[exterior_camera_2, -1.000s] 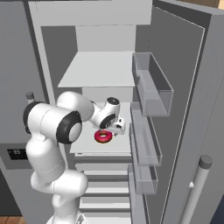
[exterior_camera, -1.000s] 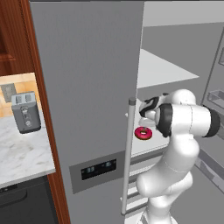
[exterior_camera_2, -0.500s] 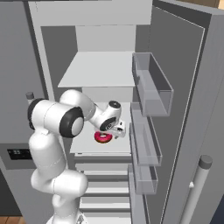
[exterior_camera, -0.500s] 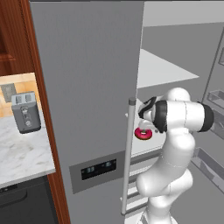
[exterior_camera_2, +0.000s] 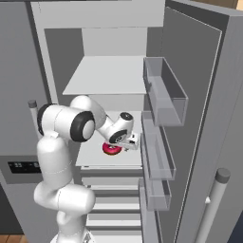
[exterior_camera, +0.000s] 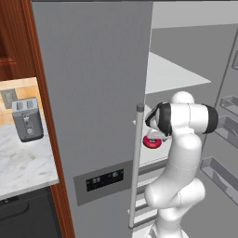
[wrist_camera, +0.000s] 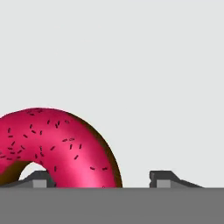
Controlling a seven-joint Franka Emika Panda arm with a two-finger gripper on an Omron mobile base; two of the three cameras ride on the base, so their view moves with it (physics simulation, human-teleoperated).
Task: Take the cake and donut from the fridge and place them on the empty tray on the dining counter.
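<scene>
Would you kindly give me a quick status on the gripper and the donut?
Gripper down over donut on fridge shelf, fingers straddling one side of the ring, not clamped. Nothing blocking.

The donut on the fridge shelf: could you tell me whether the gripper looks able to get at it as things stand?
Probably yes: the gripper is right at the donut, fingertips straddling one side of its ring, with nothing between them on the white shelf.

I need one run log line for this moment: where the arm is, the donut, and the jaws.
arm: inside open fridge | donut: on white shelf, between the jaws | grip: not yet firm
</scene>
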